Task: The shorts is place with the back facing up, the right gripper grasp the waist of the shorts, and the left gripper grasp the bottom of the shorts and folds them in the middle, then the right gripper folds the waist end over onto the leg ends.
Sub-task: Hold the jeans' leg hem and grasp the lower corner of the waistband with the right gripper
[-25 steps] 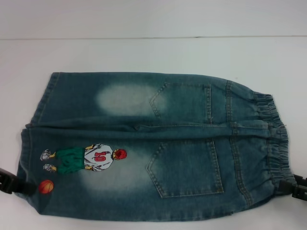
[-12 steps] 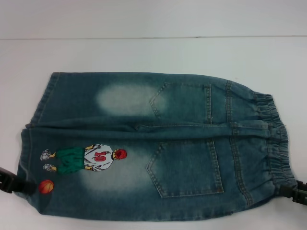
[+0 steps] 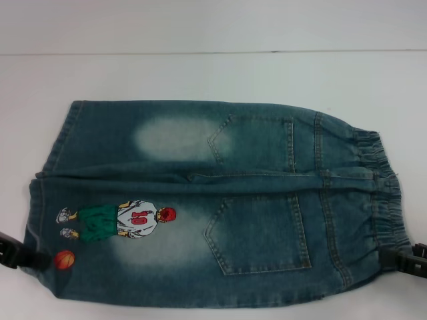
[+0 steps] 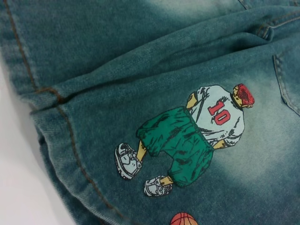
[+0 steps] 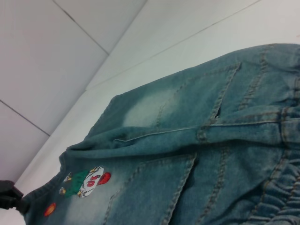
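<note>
Shorts (image 3: 213, 203) flat, back up, on bench (image 3: 213, 73). Left end effector (image 3: 17, 257) at their hem corner, right end effector (image 3: 408, 262) at waist (image 3: 383, 200); I can't tell either's closure. Risk: denim slips mid-fold.

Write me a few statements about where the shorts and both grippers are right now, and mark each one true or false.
1. The shorts lie spread flat with both back pockets up. True.
2. The waist is at the robot's left. False: it is at the right.
3. The left gripper sits at the leg ends, near the orange ball. True.
4. The right gripper hovers over the cartoon figure. False: it is at the near corner of the waist.
5. The shorts are already folded in half. False: both legs lie side by side.
</note>
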You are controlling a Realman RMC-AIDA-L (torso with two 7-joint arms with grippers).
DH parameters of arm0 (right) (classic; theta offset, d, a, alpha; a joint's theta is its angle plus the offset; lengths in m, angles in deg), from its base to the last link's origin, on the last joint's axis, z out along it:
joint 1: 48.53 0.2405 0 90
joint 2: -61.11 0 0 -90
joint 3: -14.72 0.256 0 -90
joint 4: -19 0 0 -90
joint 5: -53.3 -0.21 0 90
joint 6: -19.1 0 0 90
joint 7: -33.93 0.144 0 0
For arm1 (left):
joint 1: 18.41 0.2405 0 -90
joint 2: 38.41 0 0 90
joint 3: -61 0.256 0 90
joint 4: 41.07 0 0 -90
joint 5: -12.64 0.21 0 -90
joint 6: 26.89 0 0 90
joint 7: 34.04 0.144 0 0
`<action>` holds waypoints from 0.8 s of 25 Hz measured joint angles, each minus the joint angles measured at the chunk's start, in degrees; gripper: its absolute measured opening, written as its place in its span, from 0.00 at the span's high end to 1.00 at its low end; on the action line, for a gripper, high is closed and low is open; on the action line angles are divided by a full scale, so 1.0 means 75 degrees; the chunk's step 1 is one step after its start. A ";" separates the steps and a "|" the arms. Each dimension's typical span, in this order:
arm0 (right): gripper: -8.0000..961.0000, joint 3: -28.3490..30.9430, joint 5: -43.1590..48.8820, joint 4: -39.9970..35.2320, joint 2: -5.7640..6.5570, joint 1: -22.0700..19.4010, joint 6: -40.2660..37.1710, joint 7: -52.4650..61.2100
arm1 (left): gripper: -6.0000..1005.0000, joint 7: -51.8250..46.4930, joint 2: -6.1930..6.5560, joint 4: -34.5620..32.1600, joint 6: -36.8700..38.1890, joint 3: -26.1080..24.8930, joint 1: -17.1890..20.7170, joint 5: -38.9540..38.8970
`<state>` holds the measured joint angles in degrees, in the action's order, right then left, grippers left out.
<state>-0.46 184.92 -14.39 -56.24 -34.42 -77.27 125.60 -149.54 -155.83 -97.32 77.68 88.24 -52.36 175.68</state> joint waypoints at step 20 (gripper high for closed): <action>0.51 0.0044 -0.0018 -0.0081 0.0000 -0.0164 -0.0001 0.0002 | 0.94 0.0003 -0.0034 -0.0001 -0.0010 0.0000 -0.0064 0.0000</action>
<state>-0.14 184.78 -15.00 -56.25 -35.65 -77.27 125.61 -149.52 -156.09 -97.32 77.60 88.24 -52.84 175.68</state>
